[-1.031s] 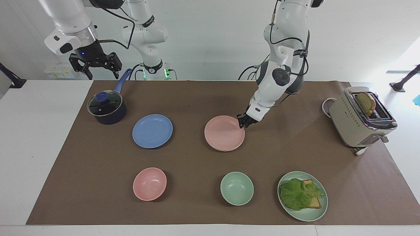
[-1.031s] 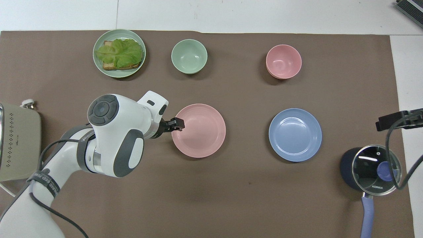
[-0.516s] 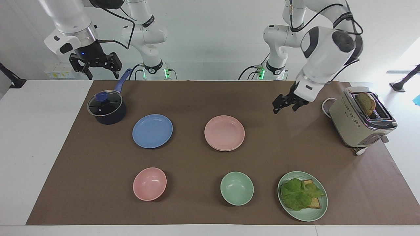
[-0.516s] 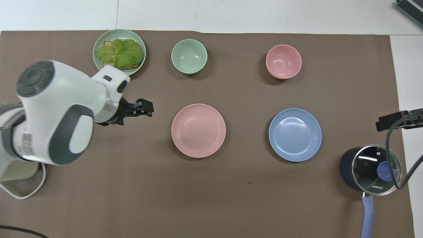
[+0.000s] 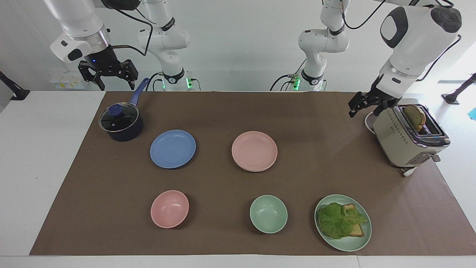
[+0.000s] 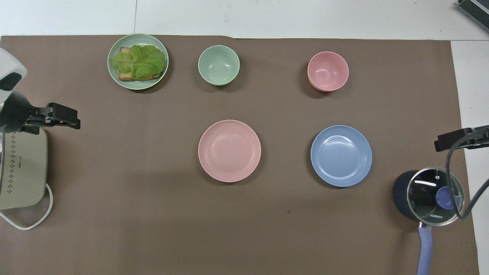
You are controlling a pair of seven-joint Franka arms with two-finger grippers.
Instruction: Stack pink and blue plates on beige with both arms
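- Facing view: pink plate [image 5: 254, 150] sits mid-bench on top of another plate; only a thin edge of the lower one shows under its far-from-robots side, colour hard to tell.
- Blue plate [image 5: 172, 148] lies flat beside the pink plate, toward the right arm's end, apart from it.
- Left hand [image 5: 365, 106] is up in the air over the brown mat's edge just beside the toaster [image 5: 408, 134], fingers apart, holding nothing.
- Right hand [image 5: 108, 77] hangs above the bench edge near the pot [image 5: 121, 122], fingers spread, empty.
- Pink bowl [image 5: 169, 208], green bowl [image 5: 268, 213] and green plate with lettuce toast [image 5: 343, 222] sit in a row farther from the robots.
- Overhead view: both hands show only at the frame's side edges.
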